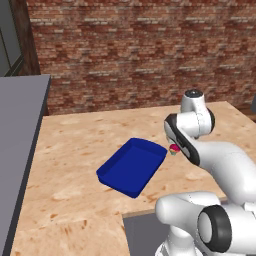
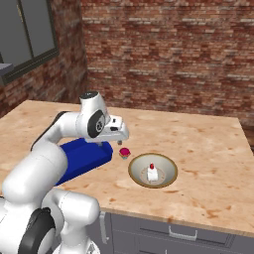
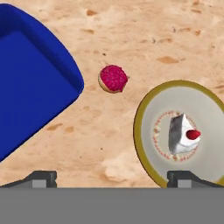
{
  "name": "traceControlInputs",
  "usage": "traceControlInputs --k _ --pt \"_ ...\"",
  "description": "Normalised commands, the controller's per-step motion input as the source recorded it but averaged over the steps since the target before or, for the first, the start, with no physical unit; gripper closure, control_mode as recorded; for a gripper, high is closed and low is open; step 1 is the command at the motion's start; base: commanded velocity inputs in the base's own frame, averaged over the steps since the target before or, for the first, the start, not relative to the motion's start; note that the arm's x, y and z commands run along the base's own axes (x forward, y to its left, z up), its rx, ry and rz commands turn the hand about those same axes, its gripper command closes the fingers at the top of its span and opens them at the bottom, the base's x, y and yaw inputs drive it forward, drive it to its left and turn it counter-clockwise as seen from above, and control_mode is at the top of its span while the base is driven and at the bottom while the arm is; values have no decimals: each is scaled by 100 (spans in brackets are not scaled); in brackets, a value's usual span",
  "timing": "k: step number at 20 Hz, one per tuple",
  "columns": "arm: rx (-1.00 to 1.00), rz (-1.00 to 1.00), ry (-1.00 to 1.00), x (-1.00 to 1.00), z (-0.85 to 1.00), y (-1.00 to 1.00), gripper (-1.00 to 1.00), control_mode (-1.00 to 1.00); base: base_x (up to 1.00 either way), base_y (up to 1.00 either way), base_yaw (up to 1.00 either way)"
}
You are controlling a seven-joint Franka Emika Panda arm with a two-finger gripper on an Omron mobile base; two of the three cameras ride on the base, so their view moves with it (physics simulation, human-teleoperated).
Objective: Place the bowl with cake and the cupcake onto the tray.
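While the arm hangs over the wooden counter (image 2: 208, 149), this is how things stand from where I watch:

Gripper (image 3: 112, 177): jaws spread wide, nothing between them; the two dark fingertips (image 3: 41, 178) stand far apart at the bottom of the hand view. It hovers above the counter, touching none of the things.

Cupcake (image 3: 113, 78): red-pink top, pale base, sitting on the bare wood ahead of the open jaws, roughly on their middle line. It lies between the tray and the bowl, apart from both, and also shows in the right base view (image 2: 124, 152), just below the hand.

Bowl with cake (image 3: 144, 131): wide and shallow with a brownish rim, off to one side of the jaws; one fingertip sits over its near rim in the hand view. The white cake slice (image 3: 181, 134) with its red dot sits in the middle of the bowl. The bowl rests on the counter, outside the tray.

Tray (image 3: 30, 87): deep blue, low raised sides, on the opposite side of the jaws from the bowl. In the left base view (image 1: 131, 167) nothing lies inside it.

Backdrop: a brick wall (image 1: 140, 50) behind the counter.
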Motion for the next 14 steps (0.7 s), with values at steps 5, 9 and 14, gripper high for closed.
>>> traceControlInputs --k 5,9,14 --pt "-7 0 0 4 -18 -24 -100 -100 0 0 0" --pt "-9 -1 0 0 -17 -21 -100 -100 0 0 0" --pt "-6 -2 1 0 -8 -17 -100 -100 0 0 0"
